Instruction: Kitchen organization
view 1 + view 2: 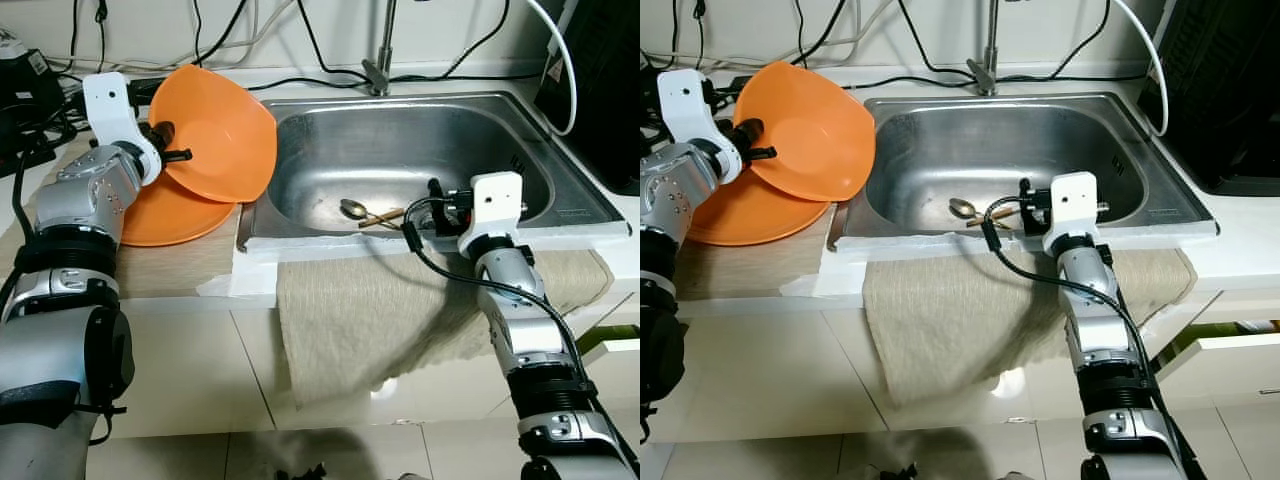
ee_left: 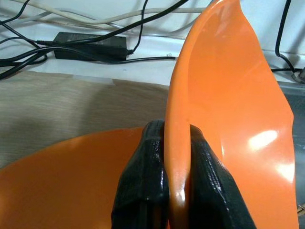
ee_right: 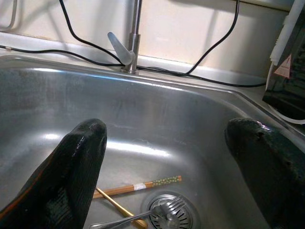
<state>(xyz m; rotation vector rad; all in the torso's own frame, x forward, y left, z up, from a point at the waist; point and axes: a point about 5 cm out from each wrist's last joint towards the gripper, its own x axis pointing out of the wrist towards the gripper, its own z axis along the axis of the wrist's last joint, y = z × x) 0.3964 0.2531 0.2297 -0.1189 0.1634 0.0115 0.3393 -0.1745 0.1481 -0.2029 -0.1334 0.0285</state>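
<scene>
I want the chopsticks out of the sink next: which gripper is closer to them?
Right. The right gripper hangs open over the sink's front edge, just above the chopsticks. The left gripper is off beside the sink over the counter, clamped on an orange bowl's rim.

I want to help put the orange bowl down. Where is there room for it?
The sink floor is mostly bare behind the spoon and chopsticks, toward the faucet. The counter on the left is crowded: an orange plate and cables. The left gripper holds the orange bowl; the right gripper hangs open over the sink's front.
</scene>
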